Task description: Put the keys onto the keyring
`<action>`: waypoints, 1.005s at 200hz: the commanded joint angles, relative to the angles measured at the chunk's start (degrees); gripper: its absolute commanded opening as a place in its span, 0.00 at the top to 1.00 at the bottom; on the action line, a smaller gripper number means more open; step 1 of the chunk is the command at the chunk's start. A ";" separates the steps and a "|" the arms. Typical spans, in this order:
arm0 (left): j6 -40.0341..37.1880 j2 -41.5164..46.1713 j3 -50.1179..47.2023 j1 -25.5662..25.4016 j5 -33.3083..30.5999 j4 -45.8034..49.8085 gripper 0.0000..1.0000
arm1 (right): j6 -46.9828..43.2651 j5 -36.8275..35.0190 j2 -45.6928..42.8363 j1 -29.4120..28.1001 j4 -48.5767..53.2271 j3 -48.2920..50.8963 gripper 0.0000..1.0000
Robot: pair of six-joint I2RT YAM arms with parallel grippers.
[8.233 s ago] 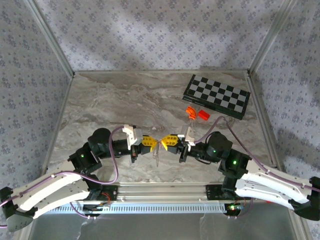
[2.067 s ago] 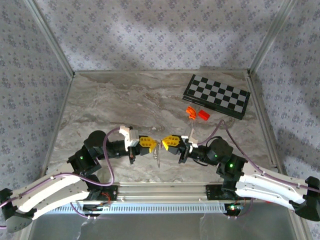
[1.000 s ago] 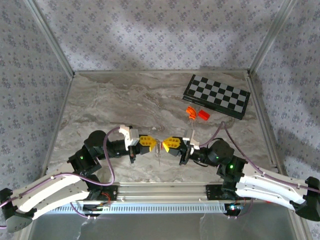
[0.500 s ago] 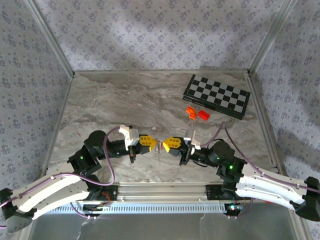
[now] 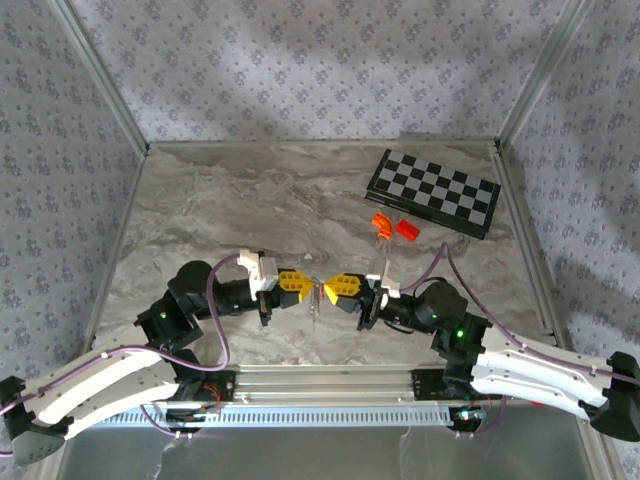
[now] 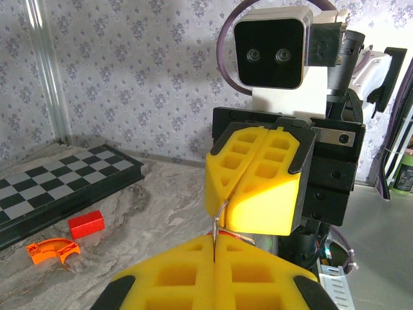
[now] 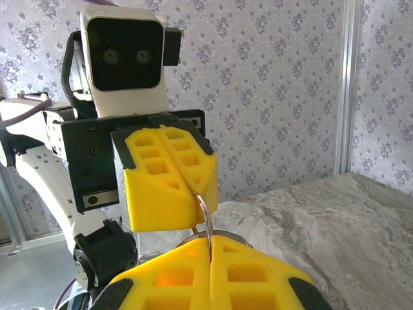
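My two grippers meet tip to tip high above the near middle of the marble table (image 5: 240,200). My left gripper (image 5: 306,287) and right gripper (image 5: 327,289) are both shut, yellow pads pressed together. The keyring's thin metal loop (image 7: 204,210) runs from the left gripper's seam into the right gripper's seam. In the left wrist view the same wire (image 6: 217,218) bridges both pairs of pads. A pale strand of the keyring (image 5: 315,306) hangs below the meeting point. A silvery flat piece with a red edge, the keys (image 6: 253,237), lies level just beyond my left pads; its hold is hidden.
A folded chessboard (image 5: 432,192) lies at the back right. In front of it sit a red block (image 5: 405,229) and a curved orange piece (image 5: 380,224). Patterned walls and metal posts fence the table on three sides.
The right gripper has barely moved, so the small gap between the two sets of pads is much as before. The left arm has held still.
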State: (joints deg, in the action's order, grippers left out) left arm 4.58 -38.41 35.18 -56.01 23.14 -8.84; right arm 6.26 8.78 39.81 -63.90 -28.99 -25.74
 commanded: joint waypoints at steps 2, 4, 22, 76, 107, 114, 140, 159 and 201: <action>-0.14 0.18 0.31 -0.34 0.42 -2.88 1.00 | 0.85 0.72 -0.09 -0.52 -2.14 -0.68 1.00; -0.17 0.18 0.30 -0.38 0.46 -2.92 1.00 | 0.86 0.67 -0.09 -0.48 -2.13 -0.71 1.00; -0.14 0.09 0.35 -0.42 0.42 -3.01 1.00 | 0.86 0.51 -0.04 -0.53 -2.40 -0.63 1.00; -0.10 0.01 0.41 -0.41 0.59 -2.96 1.00 | 0.81 0.21 0.44 -0.52 -2.93 -0.71 1.00; -0.18 0.01 0.35 -0.42 0.51 -2.87 1.00 | 0.81 0.52 0.68 -0.53 -3.13 -0.76 1.00; -0.16 0.01 0.37 -0.38 0.51 -2.85 1.00 | 0.85 0.58 0.70 -0.55 -3.09 -0.84 1.00; -0.23 0.01 0.29 -0.47 0.51 -2.85 1.00 | 0.85 0.88 0.84 -0.60 -3.21 -0.96 1.00; -0.23 0.01 0.23 -0.40 0.44 -2.77 1.00 | 0.86 1.00 0.97 -0.61 -3.11 -1.07 1.00; -0.81 0.01 0.80 -0.48 0.25 -1.12 1.00 | 0.53 1.24 0.88 -0.61 -2.83 -1.40 1.00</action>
State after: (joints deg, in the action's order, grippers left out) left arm 4.54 -38.41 35.16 -56.03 23.11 -8.91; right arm 6.50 8.82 40.66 -64.07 -30.26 -25.74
